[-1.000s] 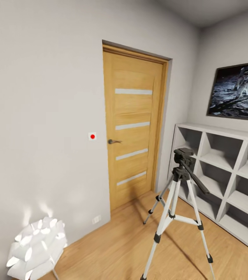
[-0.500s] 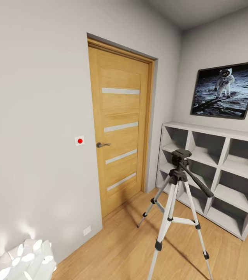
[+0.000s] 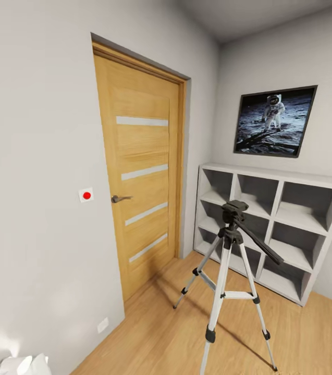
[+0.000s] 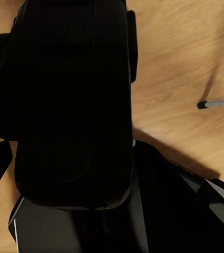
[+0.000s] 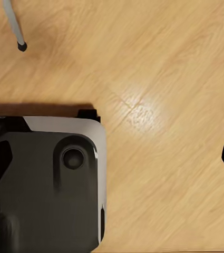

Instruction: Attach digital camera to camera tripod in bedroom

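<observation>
Rightward camera panning is seen, not object motion. From the head, the camera tripod (image 3: 232, 281) is seen upright on the wood floor (image 3: 311, 338), between door (image 3: 139, 177) and shelf (image 3: 275, 219). At the left wrist, the digital camera (image 4: 72, 105) is seen; pincer states cannot be told.

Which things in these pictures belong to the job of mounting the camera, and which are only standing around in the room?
Belong to the job:
- camera tripod, standing on the wood floor
- large black block close to the left wrist camera, possibly the digital camera; I cannot tell

Only standing around:
- wooden door
- white cube shelf
- astronaut picture
- white lamp
</observation>
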Robot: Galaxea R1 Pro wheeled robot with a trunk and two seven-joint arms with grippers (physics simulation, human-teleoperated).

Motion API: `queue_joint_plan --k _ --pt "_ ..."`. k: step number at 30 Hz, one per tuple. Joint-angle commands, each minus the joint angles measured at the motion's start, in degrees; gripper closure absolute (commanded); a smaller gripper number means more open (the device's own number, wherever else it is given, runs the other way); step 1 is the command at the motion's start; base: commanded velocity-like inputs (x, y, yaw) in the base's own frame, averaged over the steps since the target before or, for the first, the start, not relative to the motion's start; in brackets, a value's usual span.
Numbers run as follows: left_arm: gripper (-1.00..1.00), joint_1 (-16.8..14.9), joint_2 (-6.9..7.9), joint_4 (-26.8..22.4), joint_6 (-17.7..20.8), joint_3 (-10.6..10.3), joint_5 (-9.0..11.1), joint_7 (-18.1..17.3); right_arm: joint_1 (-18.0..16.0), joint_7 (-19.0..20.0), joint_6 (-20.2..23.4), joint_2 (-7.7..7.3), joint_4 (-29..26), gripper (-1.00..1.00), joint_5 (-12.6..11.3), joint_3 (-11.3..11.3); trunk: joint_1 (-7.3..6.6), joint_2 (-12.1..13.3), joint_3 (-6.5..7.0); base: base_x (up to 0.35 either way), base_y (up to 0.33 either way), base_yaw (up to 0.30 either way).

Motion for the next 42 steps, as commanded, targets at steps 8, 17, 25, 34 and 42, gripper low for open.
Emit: queue_joint_plan --k 8,17,25,34,42 --pt "1.00 0.0 0.00 0.0 0.0 -0.5 0.3 0.1 -0.1 0.2 -0.1 -0.02 0.2 -1.00 0.3 -0.2 0.02 0.0 -0.02 0.007 0.009 -0.295" --pt "1.00 0.0 0.01 0.0 0.0 -0.5 0.3 0.1 -0.1 0.2 -0.1 -0.02 0.1 -1.00 0.3 -0.2 0.02 0.0 -0.02 0.001 0.001 -0.295" --pt "1.00 0.0 0.06 0.0 -0.1 -0.4 0.3 0.2 -0.1 0.2 -0.1 -0.02 0.1 -1.00 0.3 -0.2 0.02 0.0 -0.02 0.000 0.000 -0.295" --pt "1.00 0.0 0.09 0.1 -0.2 -0.4 0.4 0.2 -0.1 0.2 -0.1 -0.18 0.1 -1.00 0.3 -0.2 0.02 0.0 -0.02 0.000 0.000 -0.288" --pt "1.00 0.0 0.11 0.1 -0.3 -0.4 0.6 0.2 -0.1 0.1 -0.4 -0.38 0.1 -1.00 0.3 -0.1 0.02 0.0 -0.02 0.000 0.000 -0.078"
